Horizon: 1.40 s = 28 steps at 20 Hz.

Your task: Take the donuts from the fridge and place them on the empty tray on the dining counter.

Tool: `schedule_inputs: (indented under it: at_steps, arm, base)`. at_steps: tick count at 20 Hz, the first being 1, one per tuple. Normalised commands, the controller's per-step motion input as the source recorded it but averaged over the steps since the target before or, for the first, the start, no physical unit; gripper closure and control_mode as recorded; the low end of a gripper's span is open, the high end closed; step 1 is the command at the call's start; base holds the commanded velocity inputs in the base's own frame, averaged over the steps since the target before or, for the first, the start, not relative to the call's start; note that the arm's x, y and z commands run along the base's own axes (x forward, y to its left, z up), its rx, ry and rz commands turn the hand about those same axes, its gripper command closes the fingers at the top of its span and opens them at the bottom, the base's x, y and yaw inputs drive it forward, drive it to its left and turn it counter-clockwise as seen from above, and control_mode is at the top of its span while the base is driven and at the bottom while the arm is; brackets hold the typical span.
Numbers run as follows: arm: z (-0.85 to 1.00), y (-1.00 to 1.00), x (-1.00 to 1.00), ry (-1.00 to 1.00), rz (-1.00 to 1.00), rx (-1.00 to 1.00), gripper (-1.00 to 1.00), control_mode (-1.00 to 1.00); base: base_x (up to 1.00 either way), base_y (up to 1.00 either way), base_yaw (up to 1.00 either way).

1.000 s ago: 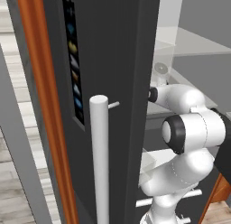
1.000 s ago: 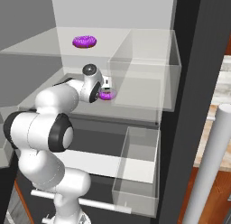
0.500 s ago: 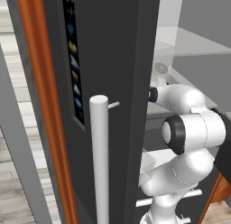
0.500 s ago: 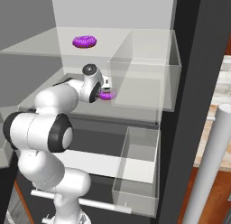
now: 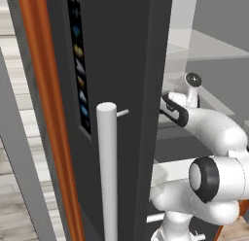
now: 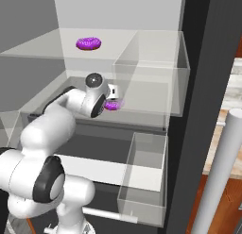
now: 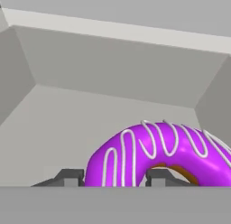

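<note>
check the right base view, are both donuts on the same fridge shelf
No: one donut lies on the upper glass shelf, the other donut is held lower in the gripper.

One purple-iced donut lies on the upper fridge (image 6: 203, 77) shelf; the other is held in the gripper.

Donut partly hidden in fridge
The arm's wrist covers much of the lower donut (image 6: 113, 105); it is gripped.

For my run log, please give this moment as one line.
place: fridge | gripper: shut on lower donut | upper donut: on shelf
</note>
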Motion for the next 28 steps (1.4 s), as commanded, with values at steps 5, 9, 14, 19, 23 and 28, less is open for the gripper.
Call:
schedule_inputs:
  at_steps: [5,9,14,19,23,28]
  arm:
    - [0.6,-0.09,-0.65,0.0,0.13,0.0,1.0,-1.0]
    - [0.53,-0.02,-0.75,0.05,0.17,0.0,1.0,-1.0]
    - [0.12,0.0,-1.0,0.0,0.15,0.0,1.0,-1.0]
    - [0.04,0.19,-0.99,0.0,0.19,-0.02,1.0,-1.0]
    - [0.0,0.29,-0.9,0.0,0.18,-0.03,1.0,-1.0]
    - [0.17,0.3,-0.69,-0.04,0.13,-0.02,1.0,-1.0]
  base:
    - [0.0,0.0,0.0]
    - [0.0,0.0,0.0]
    - [0.0,0.0,0.0]
    - [0.0,0.0,0.0]
    - [0.0,0.0,0.0]
    - [0.0,0.0,0.0]
